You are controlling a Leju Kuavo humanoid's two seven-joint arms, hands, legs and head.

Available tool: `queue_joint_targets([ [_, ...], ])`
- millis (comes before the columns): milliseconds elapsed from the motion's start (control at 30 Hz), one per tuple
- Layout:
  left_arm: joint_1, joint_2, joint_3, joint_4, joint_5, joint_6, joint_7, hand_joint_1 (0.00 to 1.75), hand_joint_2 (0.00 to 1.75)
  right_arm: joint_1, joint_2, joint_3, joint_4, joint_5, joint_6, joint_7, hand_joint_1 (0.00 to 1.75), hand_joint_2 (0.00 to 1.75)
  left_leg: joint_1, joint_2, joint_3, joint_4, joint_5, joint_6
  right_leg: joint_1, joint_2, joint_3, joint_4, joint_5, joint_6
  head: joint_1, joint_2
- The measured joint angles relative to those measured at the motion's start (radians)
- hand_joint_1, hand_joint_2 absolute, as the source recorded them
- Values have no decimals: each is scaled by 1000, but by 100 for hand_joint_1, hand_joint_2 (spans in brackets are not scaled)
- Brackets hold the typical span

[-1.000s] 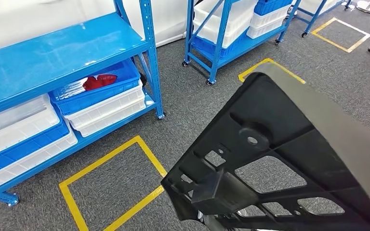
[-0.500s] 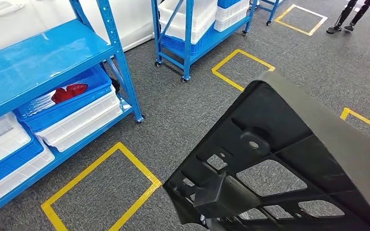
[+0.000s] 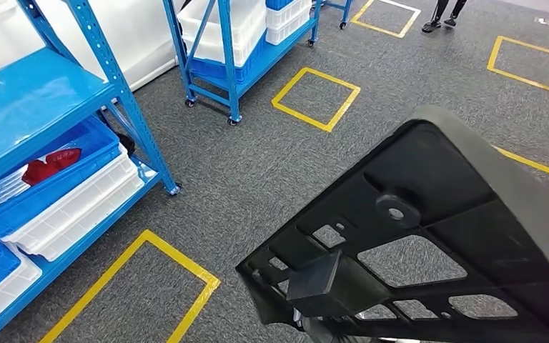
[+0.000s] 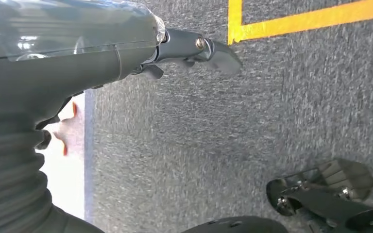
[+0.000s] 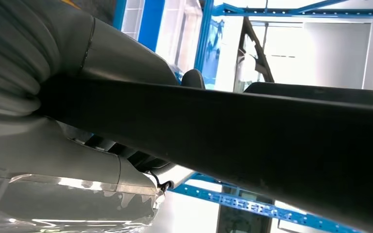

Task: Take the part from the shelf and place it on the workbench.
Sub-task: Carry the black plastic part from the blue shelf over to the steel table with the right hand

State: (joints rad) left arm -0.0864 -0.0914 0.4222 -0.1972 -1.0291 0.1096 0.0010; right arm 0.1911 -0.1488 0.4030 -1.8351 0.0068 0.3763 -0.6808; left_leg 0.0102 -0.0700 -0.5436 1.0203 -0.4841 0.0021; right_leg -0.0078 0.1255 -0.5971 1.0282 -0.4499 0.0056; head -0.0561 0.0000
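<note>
Grey carpet [image 3: 257, 164], right robot hand [image 5: 102, 160] gripping black part [image 3: 429, 236], left robot hand [image 4: 77, 53] empty, fingers apart

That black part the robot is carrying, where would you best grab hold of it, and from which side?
Probably by its long outer edge, from the near side, which is where the right hand holds the part now. The part is a wide, flat panel with a ribbed, cut-out underside, so fingers wrapped round the rim seem surer than any hold on the broad face.
</note>
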Motion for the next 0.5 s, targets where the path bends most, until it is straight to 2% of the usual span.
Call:
queue_joint_targets([
  [33,-3,-2,0,0,1,0,0,0,175,-1,0,0,1,-1,2,0,175,175,1,11,1,-3,3,6,0,-7,-4,5,-3,5,0,0],
  [67,-5,-3,0,0,1,1,0,0,175,-4,0,0,3,-2,3,0,175,175,2,24,2,-7,5,13,1,-28,-15,28,-17,10,0,0],
  [133,-7,-5,0,0,2,2,0,0,175,-11,0,0,7,-3,3,0,175,175,1,52,2,-10,6,22,2,-89,-68,135,-72,17,0,0],
  [167,-7,-6,0,0,2,2,0,0,175,-14,0,0,9,-3,3,1,175,175,-1,67,1,-10,6,24,0,-109,-105,207,-103,21,0,0],
  [200,-7,-6,0,0,2,2,0,0,175,-15,0,0,12,-3,3,1,175,175,-3,80,1,-10,5,25,-2,-117,-134,265,-123,23,0,0],
  [233,-7,-5,0,0,3,2,0,0,175,-15,0,0,15,-3,3,1,175,175,-5,93,1,-10,4,25,-3,-121,-150,297,-128,23,0,0],
  [267,-7,-5,0,0,3,3,0,0,175,-15,0,0,17,-3,3,1,175,175,-6,103,1,-10,3,25,-4,-122,-152,299,-119,23,0,0],
  [300,-8,-5,0,0,3,3,0,0,175,-15,0,0,18,-3,3,1,175,175,-7,112,2,-10,2,25,-5,-124,-135,268,-97,21,0,0],
  [333,-10,-5,0,0,3,3,0,0,175,-15,0,0,19,-3,3,1,175,175,-9,121,4,-10,1,24,-4,-129,-103,209,-68,17,0,0],
  [400,-13,-6,0,0,3,3,0,0,175,-16,0,0,20,-3,3,2,175,175,-12,137,9,-10,-3,21,6,-170,-27,67,-22,1,0,0],
  [433,-14,-7,0,0,3,3,0,0,175,-17,0,0,20,-4,3,2,175,175,-13,144,11,-11,-5,17,13,-188,-2,19,-11,-7,0,0],
  [467,-15,-7,0,0,3,4,0,0,175,-19,0,0,21,-4,3,2,175,175,-13,152,13,-12,-6,12,19,-199,9,-4,-10,-14,0,0],
  [500,-17,-7,0,0,3,4,0,0,175,-19,1,0,21,-4,3,2,175,175,-13,161,15,-14,-7,7,23,-194,8,-6,-11,-18,0,0],
])
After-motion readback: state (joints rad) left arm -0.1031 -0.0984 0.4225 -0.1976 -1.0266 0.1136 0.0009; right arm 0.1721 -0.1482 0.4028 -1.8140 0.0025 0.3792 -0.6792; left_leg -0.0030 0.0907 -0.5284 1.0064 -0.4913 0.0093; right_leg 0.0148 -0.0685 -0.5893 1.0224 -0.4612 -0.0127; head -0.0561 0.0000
